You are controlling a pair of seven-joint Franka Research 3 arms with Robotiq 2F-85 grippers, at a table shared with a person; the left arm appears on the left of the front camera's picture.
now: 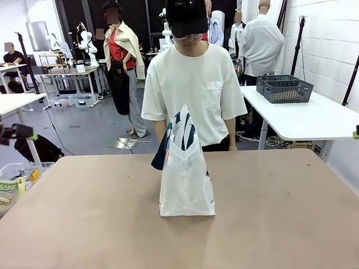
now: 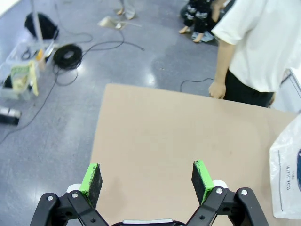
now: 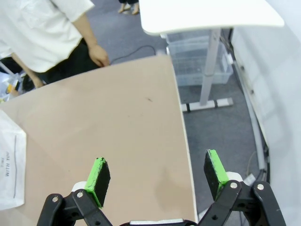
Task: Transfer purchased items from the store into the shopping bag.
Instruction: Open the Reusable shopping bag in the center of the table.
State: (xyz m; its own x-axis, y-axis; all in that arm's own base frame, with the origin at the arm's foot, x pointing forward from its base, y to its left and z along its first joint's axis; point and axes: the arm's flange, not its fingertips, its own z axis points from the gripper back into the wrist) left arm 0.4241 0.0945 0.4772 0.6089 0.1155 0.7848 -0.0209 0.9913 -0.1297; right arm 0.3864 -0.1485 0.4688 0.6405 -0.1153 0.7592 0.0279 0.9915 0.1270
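You have one shopping bag (image 1: 186, 179) standing upright mid-worktop (image 1: 280, 213), nearer the far edge, where one person (image 1: 193, 84) stands. You have two pincers: the left gripper (image 2: 146, 175) near the left edge and the right gripper (image 3: 156, 168) near the right edge, both spread and holding nothing. Bare worktop lies on both sides of the bag.

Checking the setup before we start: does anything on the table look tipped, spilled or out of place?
Nothing looks spilled or damaged. The shopping bag stands upright in the middle of the brown table, in front of the person. One oddity: the dark grey lattice baskets sit on the white side table behind, away from the bag.
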